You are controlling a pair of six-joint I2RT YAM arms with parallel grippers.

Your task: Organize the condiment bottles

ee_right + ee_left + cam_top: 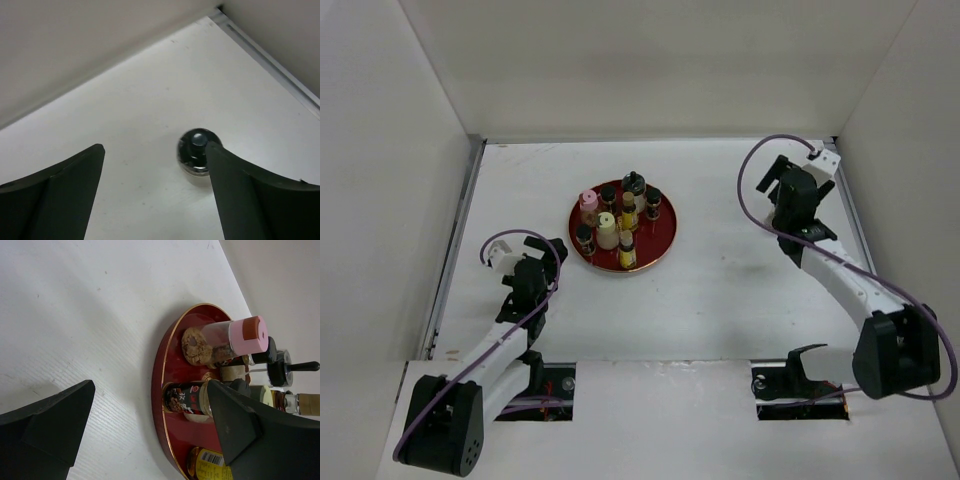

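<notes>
Most of the condiment bottles (620, 215) are seen standing close together on the red round tray (663, 243), which is set in the middle of the white table (720, 290). A pink-capped bottle (588, 205) is placed at the left side of the tray. A cream-capped bottle (607, 230) is stood just beside it, nearer the arms. Two slim amber bottles (628, 208) are also found there, one in the middle of the bunch and one at the near rim. A dark-capped jar (584, 237) is kept at the left rim.

The left gripper (542, 255) is held low near the tray's left side. Its fingers (55, 425) are spread wide, and nothing is held between them. In the left wrist view, the pink-capped bottle (247, 335) and the dark-capped jar (187, 397) are seen up close on the tray (167, 365).

The right gripper (775, 180) is held far off at the back right, by the wall (75, 45). Its fingers (60, 195) are spread wide too. One small dark-capped bottle (196, 150) is seen from above, standing alone on the table, well apart from the tray. It is right beside one finger and partly hidden by it, but it is not gripped.
</notes>
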